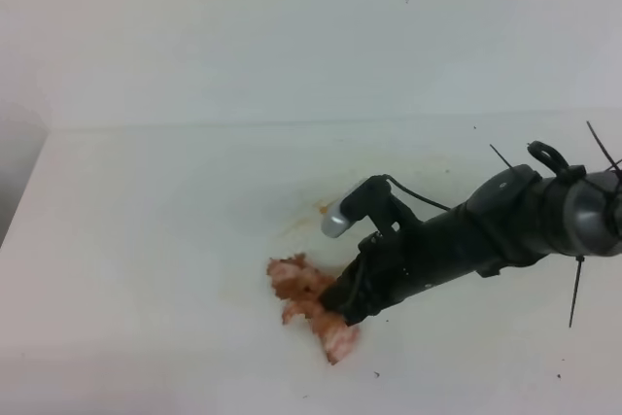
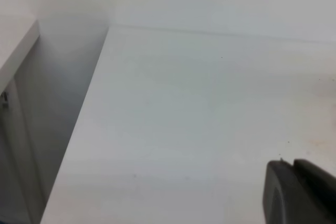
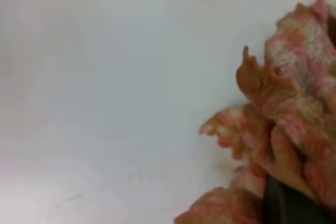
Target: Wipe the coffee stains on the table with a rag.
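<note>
The rag (image 1: 296, 284), a wrinkled pinkish-orange wad, lies on the white table (image 1: 146, 240) a little right of centre near the front. My right gripper (image 1: 337, 310) comes in from the right and is shut on the rag's right side, pressing it to the surface. Of the coffee stains (image 1: 309, 218) only a faint orange smear shows, just above the rag. Up close in the right wrist view, the rag (image 3: 294, 108) bulges around a dark finger (image 3: 283, 205). The left wrist view shows only a dark bit of the left gripper (image 2: 299, 195) at the lower right, above bare table (image 2: 184, 119).
The table's left edge (image 1: 24, 191) drops off beside a grey gap. A white ledge (image 2: 16, 45) stands beyond that gap. A pale wall (image 1: 292, 36) rises behind the table. Tiny dark specks (image 1: 377, 373) dot the surface near the front right.
</note>
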`<state>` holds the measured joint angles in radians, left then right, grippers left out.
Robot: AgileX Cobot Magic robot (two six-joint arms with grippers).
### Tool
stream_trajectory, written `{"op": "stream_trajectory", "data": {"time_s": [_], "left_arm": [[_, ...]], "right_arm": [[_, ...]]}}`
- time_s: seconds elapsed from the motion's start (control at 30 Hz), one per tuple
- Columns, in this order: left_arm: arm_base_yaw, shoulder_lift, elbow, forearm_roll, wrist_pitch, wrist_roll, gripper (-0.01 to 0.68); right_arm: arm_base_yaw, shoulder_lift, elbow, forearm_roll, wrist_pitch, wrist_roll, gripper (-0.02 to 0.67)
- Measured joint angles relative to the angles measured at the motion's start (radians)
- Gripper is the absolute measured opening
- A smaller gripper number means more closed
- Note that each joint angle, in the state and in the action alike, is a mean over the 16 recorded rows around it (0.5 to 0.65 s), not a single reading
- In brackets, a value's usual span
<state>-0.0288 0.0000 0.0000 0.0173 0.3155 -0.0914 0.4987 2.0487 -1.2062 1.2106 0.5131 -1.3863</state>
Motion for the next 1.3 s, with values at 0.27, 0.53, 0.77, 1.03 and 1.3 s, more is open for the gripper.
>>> {"op": "stream_trajectory", "data": {"time_s": [0.27,0.53,0.77,1.03,1.3], "left_arm": [[0.0,0.0,0.0,0.0,0.0,0.0,-0.003],[0.0,0.0,0.0,0.0,0.0,0.0,-0.003],[0.0,0.0,0.0,0.0,0.0,0.0,-0.003],[0.0,0.0,0.0,0.0,0.0,0.0,-0.003],[0.0,0.0,0.0,0.0,0.0,0.0,-0.003]], "right_arm": [[-0.002,0.032,-0.004,-0.156,-0.095,0.107,0.026],[-0.058,0.028,-0.008,-0.335,-0.137,0.229,0.027],[-0.142,0.026,-0.014,-0.4,-0.118,0.265,0.027],[-0.183,0.02,-0.07,-0.42,-0.034,0.265,0.025],[-0.12,-0.003,-0.203,-0.344,0.068,0.264,0.024]]}}
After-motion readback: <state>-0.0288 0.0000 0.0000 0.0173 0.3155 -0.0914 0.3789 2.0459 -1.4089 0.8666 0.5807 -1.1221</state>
